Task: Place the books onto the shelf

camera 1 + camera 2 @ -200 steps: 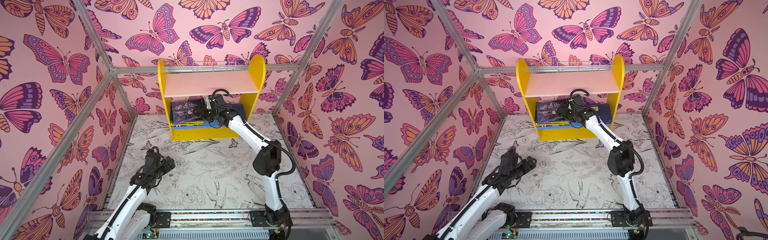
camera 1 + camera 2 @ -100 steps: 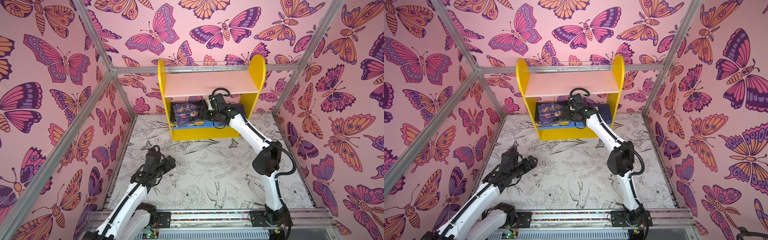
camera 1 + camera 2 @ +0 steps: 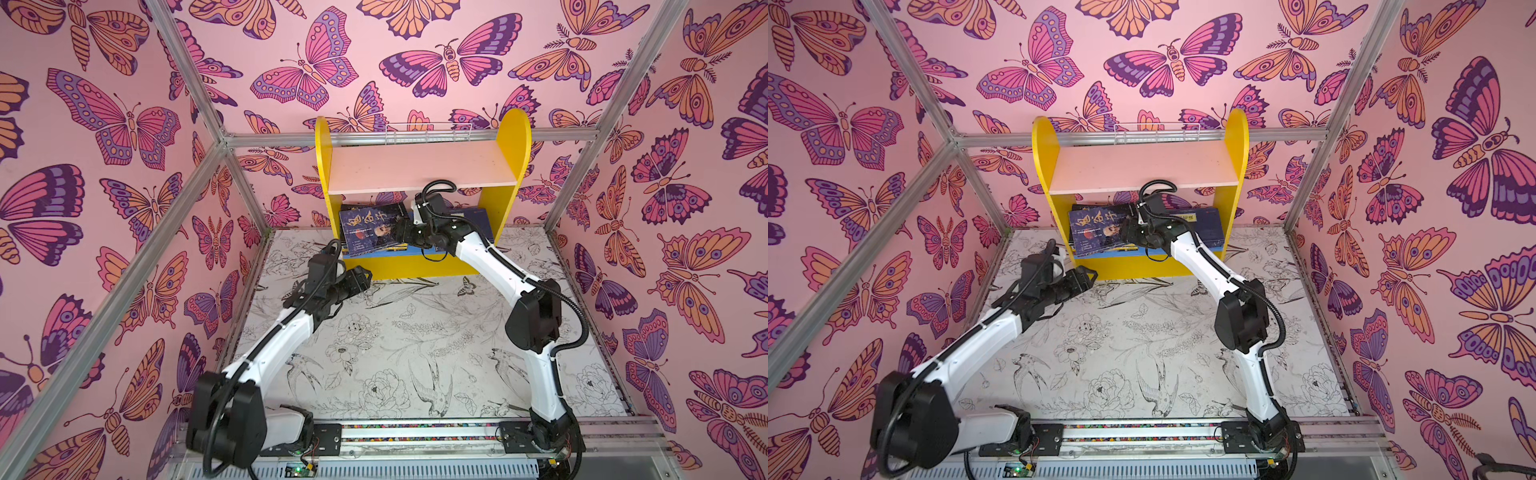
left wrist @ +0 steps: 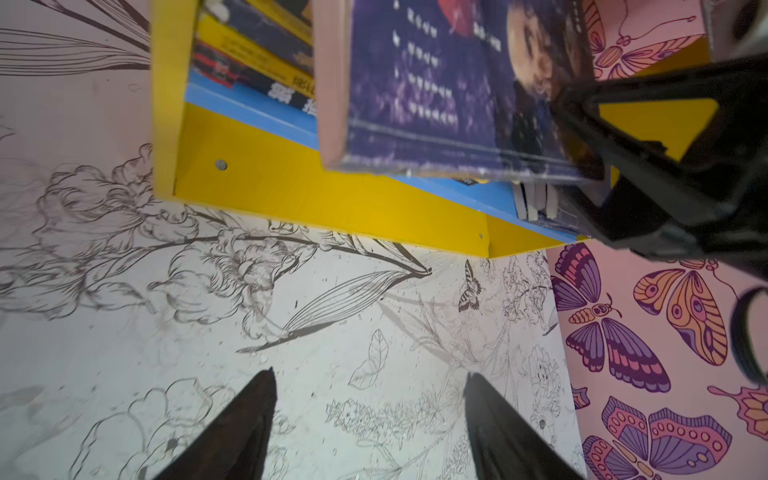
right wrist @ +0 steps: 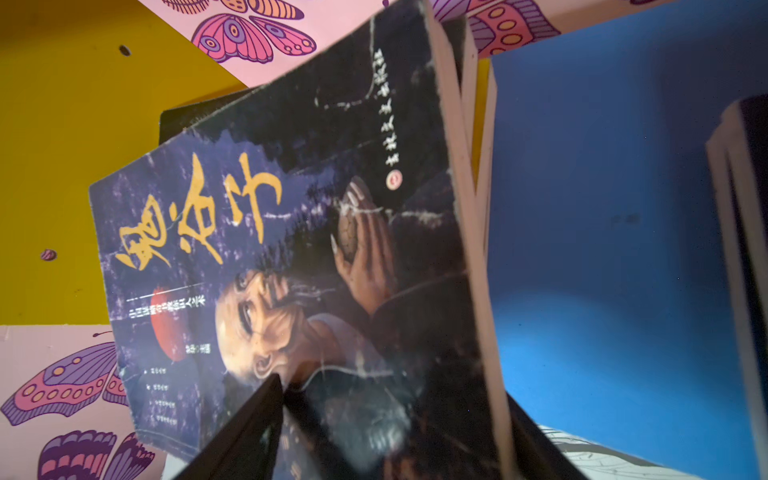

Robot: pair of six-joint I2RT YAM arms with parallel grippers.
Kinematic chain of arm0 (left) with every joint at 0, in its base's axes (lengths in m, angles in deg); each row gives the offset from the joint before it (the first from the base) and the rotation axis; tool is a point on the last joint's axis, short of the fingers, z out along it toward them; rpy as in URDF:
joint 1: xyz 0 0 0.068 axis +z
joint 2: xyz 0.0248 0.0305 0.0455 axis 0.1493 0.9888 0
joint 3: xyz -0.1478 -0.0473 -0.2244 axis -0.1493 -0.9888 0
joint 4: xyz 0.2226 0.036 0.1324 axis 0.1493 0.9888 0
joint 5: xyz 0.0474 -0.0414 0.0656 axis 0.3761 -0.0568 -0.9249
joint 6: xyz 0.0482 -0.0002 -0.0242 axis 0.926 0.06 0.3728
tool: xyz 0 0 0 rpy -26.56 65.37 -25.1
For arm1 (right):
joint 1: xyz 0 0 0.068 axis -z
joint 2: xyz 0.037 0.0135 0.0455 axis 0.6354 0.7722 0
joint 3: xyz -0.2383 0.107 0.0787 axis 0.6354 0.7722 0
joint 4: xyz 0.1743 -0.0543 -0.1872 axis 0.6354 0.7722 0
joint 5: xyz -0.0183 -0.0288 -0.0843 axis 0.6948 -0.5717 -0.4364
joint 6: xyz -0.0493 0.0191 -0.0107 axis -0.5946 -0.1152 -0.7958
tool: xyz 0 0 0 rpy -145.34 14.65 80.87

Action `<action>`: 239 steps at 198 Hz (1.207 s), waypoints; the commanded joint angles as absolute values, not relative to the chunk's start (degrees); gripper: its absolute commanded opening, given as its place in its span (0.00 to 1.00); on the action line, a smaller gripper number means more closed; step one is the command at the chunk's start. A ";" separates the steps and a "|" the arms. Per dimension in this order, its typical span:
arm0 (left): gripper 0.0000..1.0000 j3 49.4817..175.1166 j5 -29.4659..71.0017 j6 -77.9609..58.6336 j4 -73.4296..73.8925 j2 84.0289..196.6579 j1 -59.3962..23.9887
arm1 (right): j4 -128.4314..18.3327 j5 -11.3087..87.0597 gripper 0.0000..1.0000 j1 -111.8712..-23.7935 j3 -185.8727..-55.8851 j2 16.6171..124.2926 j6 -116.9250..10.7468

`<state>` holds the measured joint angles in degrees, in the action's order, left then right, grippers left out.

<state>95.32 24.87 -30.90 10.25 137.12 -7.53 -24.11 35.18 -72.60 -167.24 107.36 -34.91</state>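
Note:
The shelf stands against the back wall, its pink upper board bare. On its blue lower board, a navy book with gold characters and a face on the cover stands tilted, with more books behind it. My right gripper is shut on it, one finger on the cover and the other behind the page edges. My left gripper hangs open over the mat by the shelf's front left corner, holding nothing.
More books lie flat at the left of the lower board. Another dark stack sits at its right end. The yellow side panels and butterfly walls close in the space. The flower-print mat lies in front.
My right gripper has drawn the navy book a little toward the front of the shelf. My left arm has moved forward toward the shelf and its jaws have narrowed a little.

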 commanded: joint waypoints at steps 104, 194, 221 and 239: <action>0.55 109.43 4.08 -32.17 11.98 150.00 -10.42 | -26.89 41.01 0.77 -72.42 -167.20 103.24 -38.78; 0.54 114.90 -2.12 -32.05 16.00 152.90 -10.93 | -16.33 48.72 0.84 -69.53 -170.65 102.13 -54.16; 0.54 116.15 -1.71 -31.41 16.67 153.52 -10.93 | -12.69 48.96 0.82 -69.42 -171.23 101.83 -60.11; 0.54 116.49 -1.59 -31.23 16.95 153.75 -10.93 | -9.91 48.46 0.81 -69.42 -172.11 102.01 -63.44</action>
<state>114.82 -0.37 -31.82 16.29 152.52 -10.94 -14.15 47.57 -69.84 -168.77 104.87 -54.78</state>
